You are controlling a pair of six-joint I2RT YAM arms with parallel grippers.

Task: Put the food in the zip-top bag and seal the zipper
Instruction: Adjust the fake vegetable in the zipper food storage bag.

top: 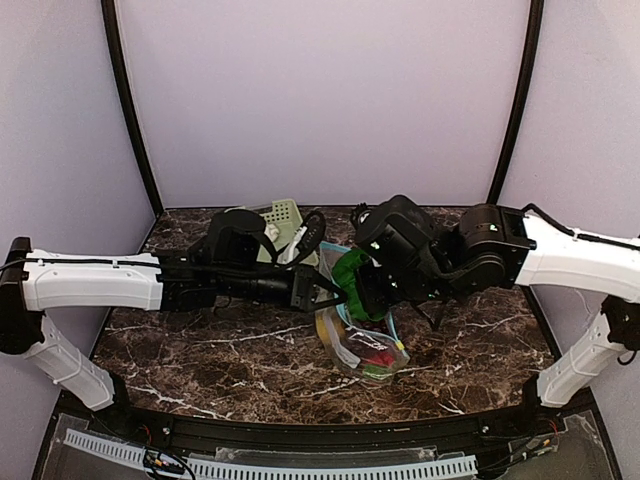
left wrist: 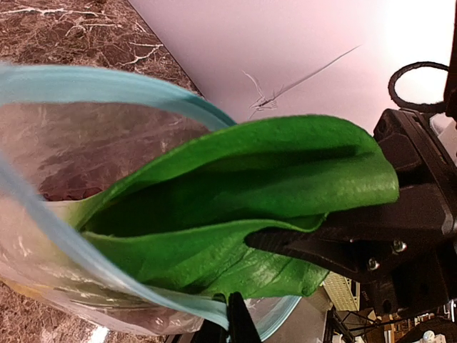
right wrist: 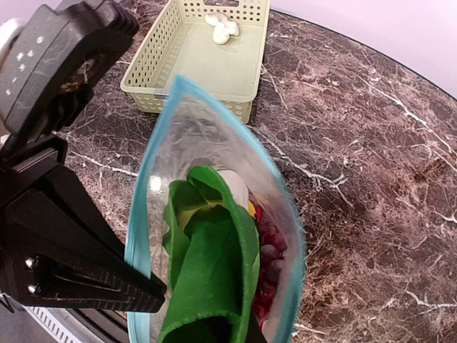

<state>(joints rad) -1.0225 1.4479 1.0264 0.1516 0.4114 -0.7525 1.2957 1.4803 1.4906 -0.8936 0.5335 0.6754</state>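
Bok choy, green felt-leaf toy (right wrist: 211,264): pale stalk end is down inside the clear crinkly zip-top bag (right wrist: 207,143), leaves poking out of the mouth. My right gripper (right wrist: 232,330) has its jaws together on the leaf ends. My left gripper (left wrist: 232,318) is clamped on the light blue zipper strip (left wrist: 107,86), holding the mouth up. Leaves look light and floppy and will likely fold rather than push, so I'd grip nearer the stalk. Film looks slippery; hold it by the rim.

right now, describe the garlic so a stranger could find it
On the marble table, beyond the open bag, sits a pale green slotted basket. The garlic lies inside at one end: small, white, lumpy, the only item showing there.
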